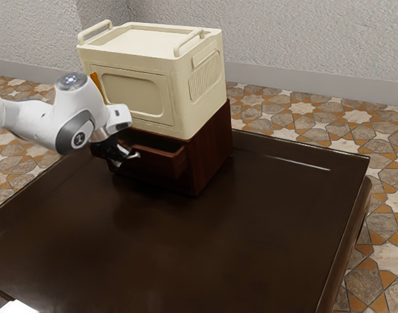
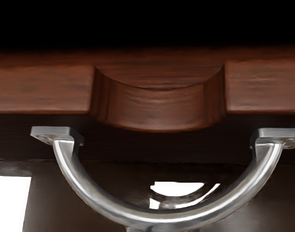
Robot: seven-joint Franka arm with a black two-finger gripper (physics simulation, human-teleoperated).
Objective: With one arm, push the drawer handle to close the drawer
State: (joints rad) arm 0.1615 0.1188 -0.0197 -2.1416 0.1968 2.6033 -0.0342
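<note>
The black gripper (image 1: 114, 152) is at the front of the reddish-brown drawer (image 1: 175, 160), close to its silver handle (image 1: 134, 155); whether they touch is unclear. That drawer stands partly pulled out of the dark wooden cabinet (image 1: 211, 150). From the wrist view, the drawer's top edge (image 2: 36, 87) has a scooped notch in the middle, and the curved silver handle (image 2: 171, 219) bows outward below my hand. The dark fingers blend into the shadow, so their opening is unreadable.
A cream storage box (image 1: 202, 78) with two rail handles rests on top of the cabinet, close beside the arm's wrist. The cabinet stands on a dark brown table (image 1: 205, 254), whose edge (image 1: 316, 147) runs behind it.
</note>
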